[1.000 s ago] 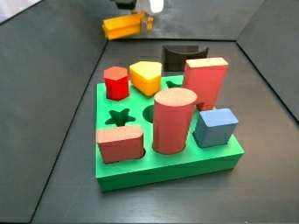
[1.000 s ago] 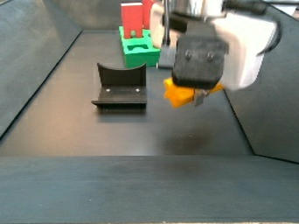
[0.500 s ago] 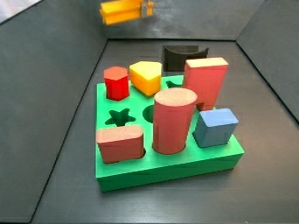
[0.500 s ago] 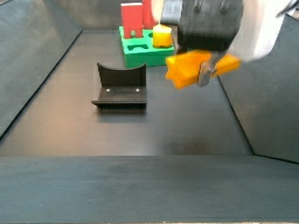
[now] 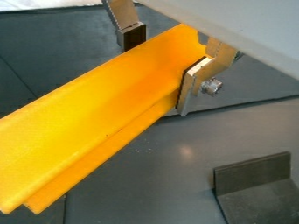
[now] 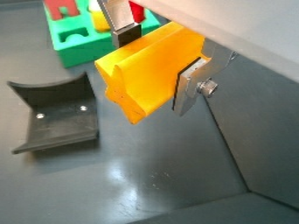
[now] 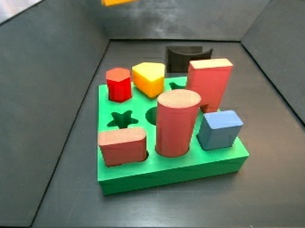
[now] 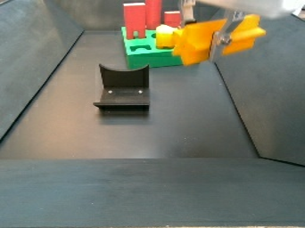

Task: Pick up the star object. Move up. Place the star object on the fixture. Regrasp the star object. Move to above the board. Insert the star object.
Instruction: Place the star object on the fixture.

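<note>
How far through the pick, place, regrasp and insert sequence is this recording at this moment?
Early. The pick looks done: the gripper is shut on the long orange star-profile piece, carried well above the floor. The move up is in hand. The dark L-shaped fixture stands bare, so placing and regrasping are left. On the green board, the star-shaped hole is unfilled, so insertion is left too.
</note>
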Available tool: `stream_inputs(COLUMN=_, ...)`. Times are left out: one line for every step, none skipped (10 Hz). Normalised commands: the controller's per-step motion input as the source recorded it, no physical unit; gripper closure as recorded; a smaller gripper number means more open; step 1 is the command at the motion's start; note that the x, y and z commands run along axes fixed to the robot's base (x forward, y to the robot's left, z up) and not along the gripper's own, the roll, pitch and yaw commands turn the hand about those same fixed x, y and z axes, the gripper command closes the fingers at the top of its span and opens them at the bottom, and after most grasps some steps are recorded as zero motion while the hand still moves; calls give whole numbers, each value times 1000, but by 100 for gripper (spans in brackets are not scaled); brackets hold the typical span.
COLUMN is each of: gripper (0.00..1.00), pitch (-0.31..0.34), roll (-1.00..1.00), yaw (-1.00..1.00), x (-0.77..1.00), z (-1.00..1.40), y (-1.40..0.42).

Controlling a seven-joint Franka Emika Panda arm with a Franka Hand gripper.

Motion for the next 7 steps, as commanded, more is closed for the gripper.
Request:
stream_inputs(gripper=100, pitch=-11, roll=53, yaw=1000, x=947, z=102, y=-1000)
stream_inputs(gripper=100, pitch=-3, roll=57, yaw=1000, x=998, z=98, y=-1000)
stream_inputs(gripper=100, pitch=3, roll=61, yaw=1000, x=1000, z=96, y=-944)
stream_inputs(gripper=100, pitch=13, roll=68, yaw=1000, x=1000, z=84, y=-851)
stream_inputs(gripper=100, pitch=18, roll=73, yaw=1000, x=1000, z=78, y=-796)
stream_inputs(gripper=100, pitch=30, roll=85, yaw=1000, x=1000, z=67, y=-670)
stream_inputs(gripper=100, pitch=40, roll=95, yaw=1000, x=1000, z=62, y=-561)
